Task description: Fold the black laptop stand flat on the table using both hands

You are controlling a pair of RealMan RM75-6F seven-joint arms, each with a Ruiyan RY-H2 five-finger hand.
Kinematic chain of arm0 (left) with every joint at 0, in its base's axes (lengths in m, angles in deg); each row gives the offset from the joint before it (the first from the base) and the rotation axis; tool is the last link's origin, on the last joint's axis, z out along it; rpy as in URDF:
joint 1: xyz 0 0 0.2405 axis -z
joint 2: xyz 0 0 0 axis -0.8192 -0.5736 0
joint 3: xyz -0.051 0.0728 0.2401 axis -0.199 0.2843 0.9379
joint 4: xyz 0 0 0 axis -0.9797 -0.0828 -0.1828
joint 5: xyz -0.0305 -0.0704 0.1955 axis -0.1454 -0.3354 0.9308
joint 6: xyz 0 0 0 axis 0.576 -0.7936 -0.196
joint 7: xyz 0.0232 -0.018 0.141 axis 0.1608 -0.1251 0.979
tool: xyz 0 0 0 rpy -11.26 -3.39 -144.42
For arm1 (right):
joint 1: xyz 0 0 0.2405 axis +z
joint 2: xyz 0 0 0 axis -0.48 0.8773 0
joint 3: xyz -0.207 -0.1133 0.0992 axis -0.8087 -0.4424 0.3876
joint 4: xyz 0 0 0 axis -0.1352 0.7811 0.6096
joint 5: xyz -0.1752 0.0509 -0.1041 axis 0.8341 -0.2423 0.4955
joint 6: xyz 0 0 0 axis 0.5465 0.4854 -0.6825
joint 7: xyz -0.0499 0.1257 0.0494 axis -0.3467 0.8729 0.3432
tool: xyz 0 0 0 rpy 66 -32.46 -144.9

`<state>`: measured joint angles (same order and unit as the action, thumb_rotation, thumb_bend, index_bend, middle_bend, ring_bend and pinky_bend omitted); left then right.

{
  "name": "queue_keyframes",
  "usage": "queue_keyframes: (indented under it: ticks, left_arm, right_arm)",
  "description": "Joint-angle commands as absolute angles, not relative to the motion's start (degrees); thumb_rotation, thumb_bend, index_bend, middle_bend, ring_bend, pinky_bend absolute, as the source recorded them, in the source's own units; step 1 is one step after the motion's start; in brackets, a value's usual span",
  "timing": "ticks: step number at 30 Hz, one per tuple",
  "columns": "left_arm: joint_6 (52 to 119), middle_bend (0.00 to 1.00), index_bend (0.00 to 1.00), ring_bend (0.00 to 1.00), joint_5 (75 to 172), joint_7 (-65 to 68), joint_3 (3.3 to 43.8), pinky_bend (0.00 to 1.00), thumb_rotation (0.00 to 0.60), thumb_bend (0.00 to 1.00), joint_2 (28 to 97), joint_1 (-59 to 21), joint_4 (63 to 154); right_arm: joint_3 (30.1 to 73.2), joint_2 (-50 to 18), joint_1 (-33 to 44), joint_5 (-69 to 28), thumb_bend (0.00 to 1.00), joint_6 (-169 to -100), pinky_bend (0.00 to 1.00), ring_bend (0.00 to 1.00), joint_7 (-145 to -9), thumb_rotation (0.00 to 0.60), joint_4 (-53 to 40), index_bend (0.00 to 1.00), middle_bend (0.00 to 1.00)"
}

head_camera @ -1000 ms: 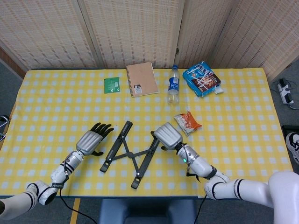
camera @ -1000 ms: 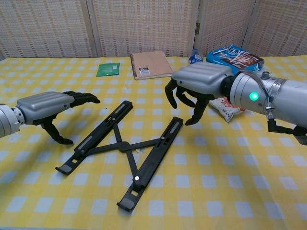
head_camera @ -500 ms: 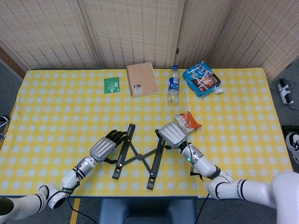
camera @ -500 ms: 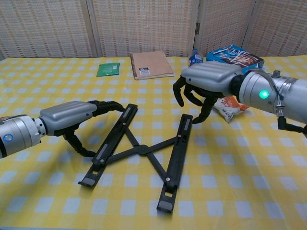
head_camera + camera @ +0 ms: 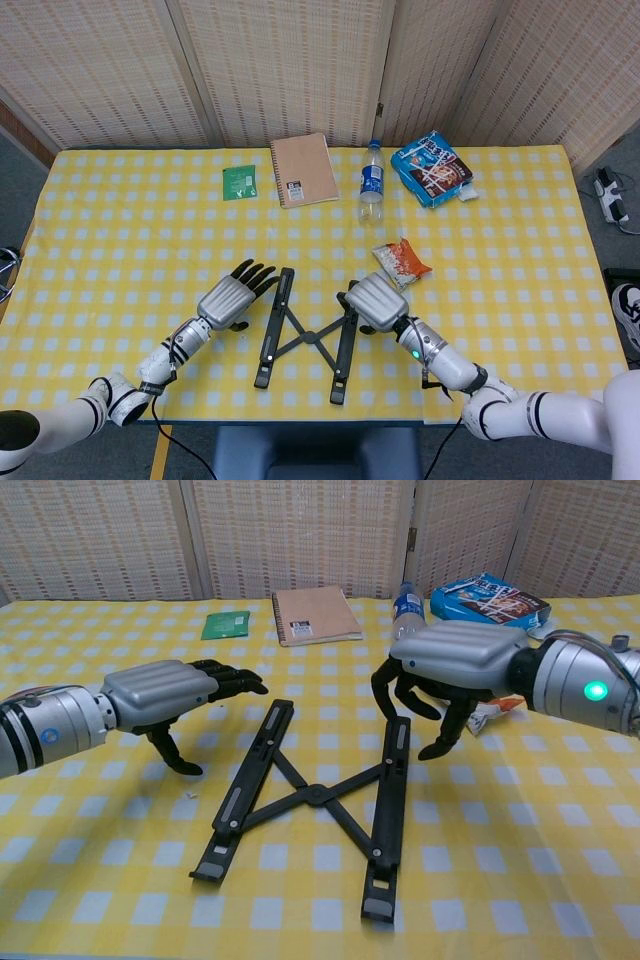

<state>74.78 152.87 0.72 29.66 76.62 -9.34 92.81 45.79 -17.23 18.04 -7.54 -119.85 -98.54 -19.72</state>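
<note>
The laptop stand (image 5: 318, 798) lay flat on the table (image 5: 120, 230); left hand (image 5: 165, 692) and right hand (image 5: 445, 660) flanked it, both empty, fingers apart.

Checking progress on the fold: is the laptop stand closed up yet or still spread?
Still spread. The stand lies flat on the table, its two rails apart and the cross links between them forming an open X.

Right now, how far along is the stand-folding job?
Partly done: the black laptop stand lies low on the table, its two bars nearly parallel yet apart, cross links still spread. The left hand and right hand flank it, holding nothing. Left: push the bars together.
</note>
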Motion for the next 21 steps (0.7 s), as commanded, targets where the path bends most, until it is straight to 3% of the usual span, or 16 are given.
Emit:
queue_keyframes:
  ticks: [1, 9, 21]
  left_arm:
    - [74.4, 0.11, 0.13, 0.02, 153.3, -0.2, 29.6, 0.0, 0.6, 0.19, 76.9, -8.0, 90.4]
    - [74.1, 0.11, 0.12, 0.02, 154.0, -2.3, 29.7, 0.0, 0.6, 0.15, 79.0, -5.9, 87.2]
    - [73.0, 0.11, 0.1, 0.01, 153.8, -4.6, 29.6, 0.0, 0.6, 0.14, 82.5, -3.4, 83.1]
  right_arm:
    - [43.8, -16.4, 17.5, -5.5, 0.16, -119.9, 0.89, 0.86, -99.8, 0.6, -21.2, 0.6, 0.8]
    - [39.8, -16.8, 16.1, -1.7, 0.16, -120.7, 0.89, 0.87, -103.6, 0.6, -21.4, 0.65, 0.81]
    - [39.4, -20.4, 15.6, -0.1, 0.16, -120.4, 0.89, 0.87, -104.0, 0.6, -18.0, 0.65, 0.82]
